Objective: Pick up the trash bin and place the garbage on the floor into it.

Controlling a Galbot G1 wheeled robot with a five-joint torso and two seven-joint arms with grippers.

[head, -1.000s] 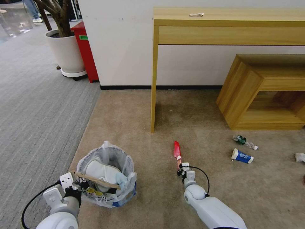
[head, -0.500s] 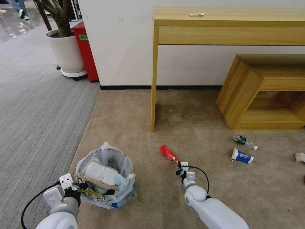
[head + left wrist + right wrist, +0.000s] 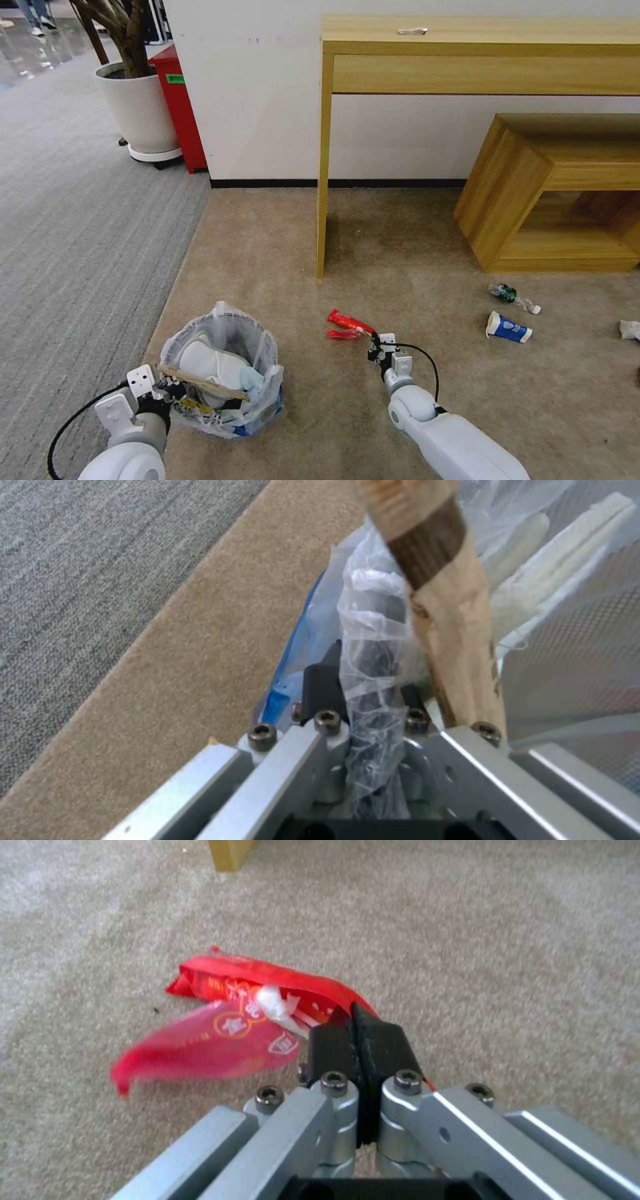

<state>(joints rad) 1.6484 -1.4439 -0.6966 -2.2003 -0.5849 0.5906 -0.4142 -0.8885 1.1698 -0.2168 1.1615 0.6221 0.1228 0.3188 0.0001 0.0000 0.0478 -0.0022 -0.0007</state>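
The trash bin [image 3: 223,373], lined with a crinkly whitish bag, hangs low over the beige floor [image 3: 413,267] at the lower left. Inside it lie white slippers [image 3: 212,365] and a long strip of brown paper. My left gripper [image 3: 163,392] is shut on the bin's rim [image 3: 373,680], pinching the bag there. My right gripper [image 3: 373,339] is shut on the red wrapper [image 3: 345,325], which sticks out to the left of it above the carpet; the pads [image 3: 383,1045] clamp one end of the wrapper [image 3: 233,1025]. A tiny bottle [image 3: 513,297], a blue-white cup [image 3: 508,328] and a white tissue [image 3: 629,329] lie to the right.
A tall wooden console table [image 3: 480,50] stands against the wall, its leg [image 3: 323,200] ahead of me. A low wooden unit [image 3: 560,193] sits at the right. Grey ribbed carpet [image 3: 80,220], a potted plant [image 3: 137,100] and a red box [image 3: 179,107] are at the left.
My right gripper has swung the red wrapper from pointing away to pointing left, toward the bin. The left gripper and bin have barely shifted.
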